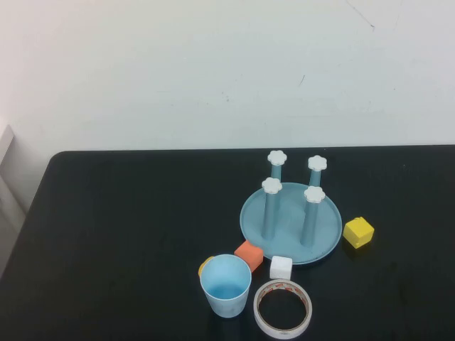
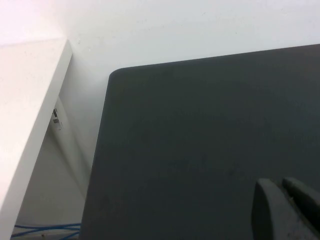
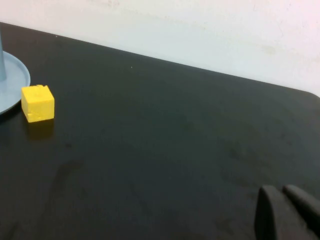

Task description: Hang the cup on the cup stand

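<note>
Both tools, left point(image 2: 286, 207) and right point(image 3: 287, 212), well apart from upright cup point(image 1: 225, 285).

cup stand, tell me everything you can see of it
The cup stand is a round blue-teal dish, plastic by its look, with four upright blue posts topped by white flower-shaped caps. It sits flat on the black table, nothing hung on it. An orange block and a white block lie at its near rim.

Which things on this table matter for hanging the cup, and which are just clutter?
For the job: cup, upright; cup stand; left gripper and right gripper, both shut, parked off the high view.

Lying about: tape roll, orange block, white block, yellow block, yellow piece behind cup.
</note>
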You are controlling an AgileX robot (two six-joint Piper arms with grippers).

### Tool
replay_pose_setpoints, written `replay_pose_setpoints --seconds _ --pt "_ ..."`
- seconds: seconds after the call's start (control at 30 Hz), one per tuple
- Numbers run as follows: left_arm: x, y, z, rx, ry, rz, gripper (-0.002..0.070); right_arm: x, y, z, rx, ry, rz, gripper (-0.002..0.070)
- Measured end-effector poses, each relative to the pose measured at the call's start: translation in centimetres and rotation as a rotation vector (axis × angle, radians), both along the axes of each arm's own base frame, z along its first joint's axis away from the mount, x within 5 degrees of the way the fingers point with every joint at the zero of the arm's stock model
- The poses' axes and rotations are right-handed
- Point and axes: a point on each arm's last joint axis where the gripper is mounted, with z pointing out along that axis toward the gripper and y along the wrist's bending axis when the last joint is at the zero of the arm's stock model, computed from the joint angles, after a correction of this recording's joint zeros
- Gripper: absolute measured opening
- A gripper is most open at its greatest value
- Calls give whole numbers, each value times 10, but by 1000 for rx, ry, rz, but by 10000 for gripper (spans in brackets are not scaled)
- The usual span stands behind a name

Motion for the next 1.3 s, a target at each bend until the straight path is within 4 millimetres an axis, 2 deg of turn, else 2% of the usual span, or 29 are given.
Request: replay_pose_setpoints --seconds 0.57,0.77,0.87,0.93,1.03,1.1,1.2,1.3 --pt "0 0 0 1 0 -1 -2 0 0 0 0 0 0 -1" --pt "0 -3 0 -95 7 -9 -2 0 1 0 33 -3 3 -1" --pt "-1 -7 1 -225 18 -19 -2 0 4 0 103 -10 9 -1" --pt "-1 -12 4 -425 36 -28 -2 1 6 0 180 -17 15 -1" --pt "-3 -20 9 -787 80 -45 -2 1 14 0 403 -35 23 -1" --pt "-3 -24 13 -963 92 -58 -2 2 19 1 608 -47 25 -1" --pt "-1 -21 19 -1080 48 -34 -2 2 28 3 877 -57 40 -1" --pt "0 -16 22 -1125 -2 -2 -2 2 30 5 942 -62 46 -1"
